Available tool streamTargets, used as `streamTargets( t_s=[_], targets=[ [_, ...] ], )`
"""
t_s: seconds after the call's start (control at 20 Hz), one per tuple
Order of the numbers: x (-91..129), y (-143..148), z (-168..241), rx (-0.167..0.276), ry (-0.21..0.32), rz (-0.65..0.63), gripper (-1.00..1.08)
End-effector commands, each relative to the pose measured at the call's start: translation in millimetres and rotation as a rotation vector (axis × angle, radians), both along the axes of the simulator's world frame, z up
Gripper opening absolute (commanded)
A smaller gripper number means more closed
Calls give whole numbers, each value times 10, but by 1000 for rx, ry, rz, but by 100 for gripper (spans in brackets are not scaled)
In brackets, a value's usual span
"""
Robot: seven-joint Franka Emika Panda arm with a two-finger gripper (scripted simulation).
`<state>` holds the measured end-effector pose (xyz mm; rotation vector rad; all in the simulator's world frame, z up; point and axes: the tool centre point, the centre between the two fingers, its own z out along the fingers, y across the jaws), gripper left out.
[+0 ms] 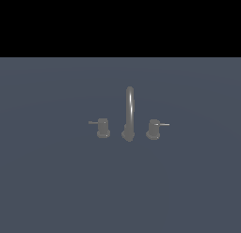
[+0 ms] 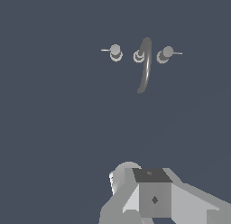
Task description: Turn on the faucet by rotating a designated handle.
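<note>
Handle (image 1: 153, 128): stubby grey knob on a flared base, at 3 o'clock from the spout in the exterior view; its thin bright lever rod (image 1: 163, 124) points toward 3 o'clock.
Faucet (image 1: 129, 113): dull grey set standing near the middle of the table (image 1: 56, 180); nothing touches it.
Spout (image 1: 129, 105): tall, thin, arched, rising from a bulbous base between the two knobs.
Other knob (image 1: 103, 128): matching shape, at 9 o'clock from the spout in the exterior view; its darker rod points toward 9 o'clock.
Wrist view: the handle (image 2: 164, 54), the spout (image 2: 145, 65) and the other knob (image 2: 115, 52) stand in a row, seen from above.
Arm: only a grey wrist block (image 2: 153, 196) shows in the wrist view, well apart from the faucet; the exterior view shows no arm.
Jaws: out of sight in both views, so I cannot tell whether they are spread or closed.
</note>
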<state>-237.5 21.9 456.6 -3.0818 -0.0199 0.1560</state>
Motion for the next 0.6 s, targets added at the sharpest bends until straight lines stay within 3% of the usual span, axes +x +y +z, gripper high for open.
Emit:
streamTargets(
  t_s=[0.0, 0.55],
  targets=[
    [82, -14, -37, -1, 0, -30, -100],
    [741, -167, -406, -9, -1, -285, -100]
  ],
)
